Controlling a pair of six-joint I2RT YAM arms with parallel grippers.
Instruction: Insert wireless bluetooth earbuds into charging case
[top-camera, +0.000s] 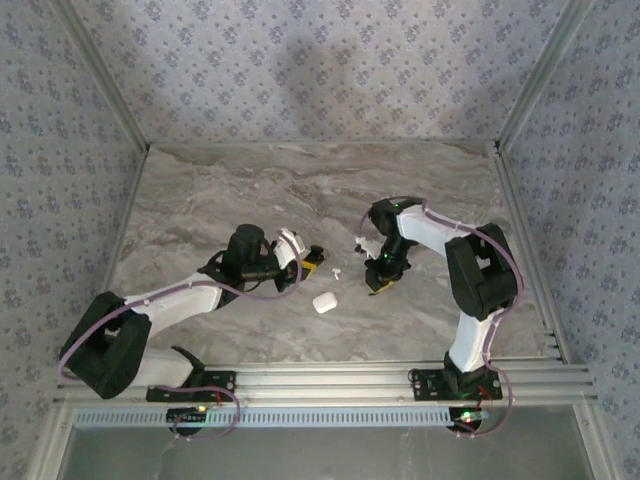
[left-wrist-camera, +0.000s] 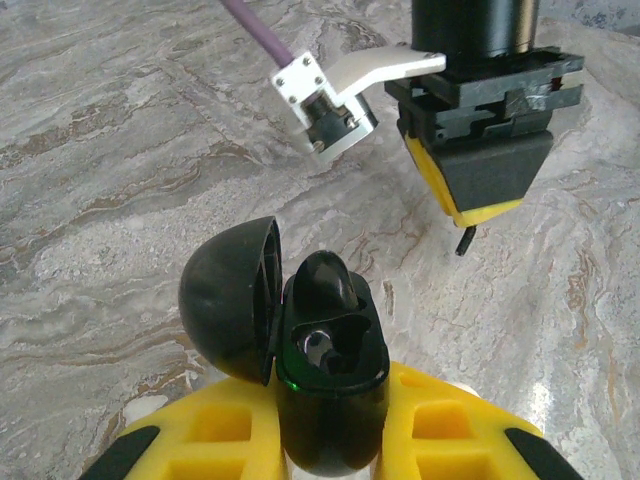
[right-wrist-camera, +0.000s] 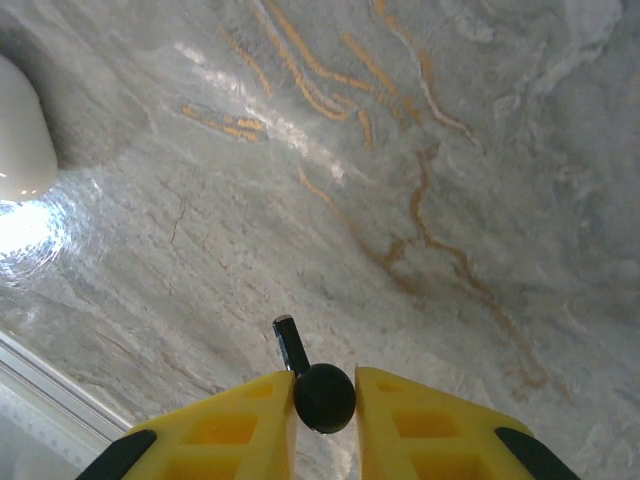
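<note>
Left gripper (left-wrist-camera: 330, 440): clamped on glossy black charging case (left-wrist-camera: 332, 345), domed lid hinged open, bottom centre
Right gripper (right-wrist-camera: 325, 408): pinching black round-headed, stemmed earbud (right-wrist-camera: 323, 395), bottom centre
White pebble case (top-camera: 323, 302): smooth, on veined marble table (top-camera: 250, 190), centre

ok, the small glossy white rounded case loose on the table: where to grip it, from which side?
Probably from straight above, tool closing mid-body across two opposite sides of the small glossy white rounded case, not its slippery rounded corners. It lies free on the grey marble table, the tiny white earbud apart from it.
</note>
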